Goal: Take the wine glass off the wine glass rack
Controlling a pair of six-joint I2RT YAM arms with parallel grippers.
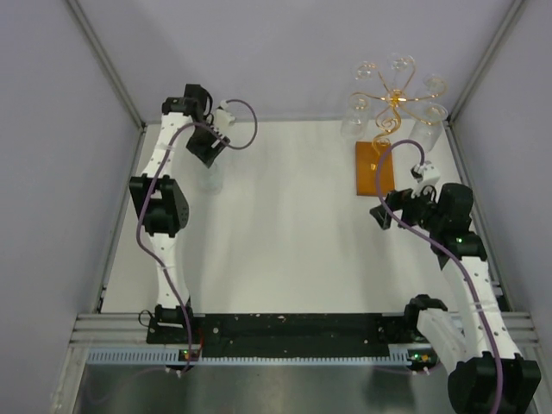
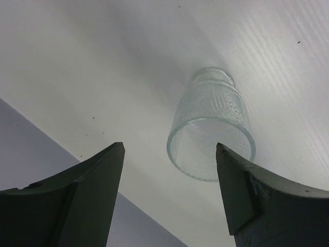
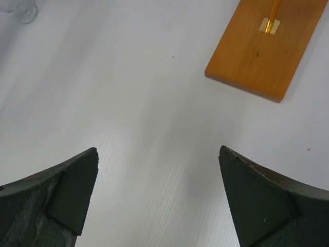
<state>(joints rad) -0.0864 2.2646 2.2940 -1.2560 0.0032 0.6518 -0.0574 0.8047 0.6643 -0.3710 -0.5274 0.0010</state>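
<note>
A clear ribbed wine glass [image 2: 211, 123] stands on the white table at the far left, its rim toward the left wrist camera; from above it shows faintly as the same glass [image 1: 210, 178]. My left gripper [image 2: 169, 149] hovers just above it, open, with the right finger over the rim and the left finger clear of it and gripping nothing. The wine glass rack [image 1: 395, 97], gold scrolled wire on an orange-brown wooden base [image 1: 375, 168], stands at the far right with several clear glasses [image 1: 355, 116] hanging from it. My right gripper [image 3: 158, 152] is open and empty, just in front of the base [image 3: 267, 46].
Grey walls with metal frame posts close in the table on the left, right and back. A bit of clear glass [image 3: 23, 10] shows at the top left corner of the right wrist view. The black rail [image 1: 293, 328] with the arm bases runs along the near edge.
</note>
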